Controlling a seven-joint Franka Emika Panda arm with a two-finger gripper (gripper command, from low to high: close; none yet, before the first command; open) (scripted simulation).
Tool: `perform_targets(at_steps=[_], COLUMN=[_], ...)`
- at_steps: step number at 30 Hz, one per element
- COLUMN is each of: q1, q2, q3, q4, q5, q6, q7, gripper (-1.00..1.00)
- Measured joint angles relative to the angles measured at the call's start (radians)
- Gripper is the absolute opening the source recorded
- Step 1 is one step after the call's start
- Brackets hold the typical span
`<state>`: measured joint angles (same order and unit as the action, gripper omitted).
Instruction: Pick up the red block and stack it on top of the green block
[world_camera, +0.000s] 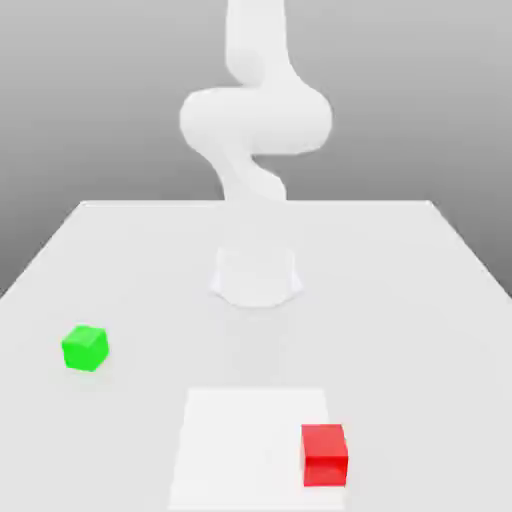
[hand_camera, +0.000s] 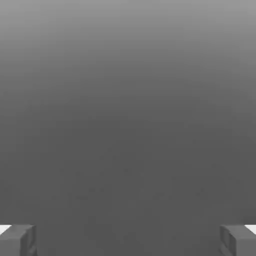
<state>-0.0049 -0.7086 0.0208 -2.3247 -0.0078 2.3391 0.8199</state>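
The red block (world_camera: 324, 454) sits on the white table near the front, toward the exterior view's right, on the edge of a lighter square patch (world_camera: 240, 440). The green block (world_camera: 85, 347) rests by itself on the table toward the exterior view's left, well apart from the red one. In the hand view my gripper (hand_camera: 128, 241) is open, its two grey fingertips (hand_camera: 18, 240) standing wide apart with nothing between them, against a plain grey background. Neither block is near the fingers.
The white arm (world_camera: 255, 120) rises from its round base (world_camera: 256, 275) at the middle of the table (world_camera: 400, 300) and runs out of the exterior view's upper edge. The table's far edge lies behind the base.
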Motion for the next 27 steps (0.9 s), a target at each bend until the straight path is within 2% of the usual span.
perform_targets(at_steps=[17,23,27], q1=[0.002,0.029,0.052], q2=[0.623,0.838,0.983], q3=[0.106,0.120,0.094], q4=[-0.169,-0.226,-0.216], q5=[-0.060,-0.052,-0.088], q6=[0.269,0.365,0.475], q7=[0.140,0.167,0.199], gripper=[0.00,0.00,0.00])
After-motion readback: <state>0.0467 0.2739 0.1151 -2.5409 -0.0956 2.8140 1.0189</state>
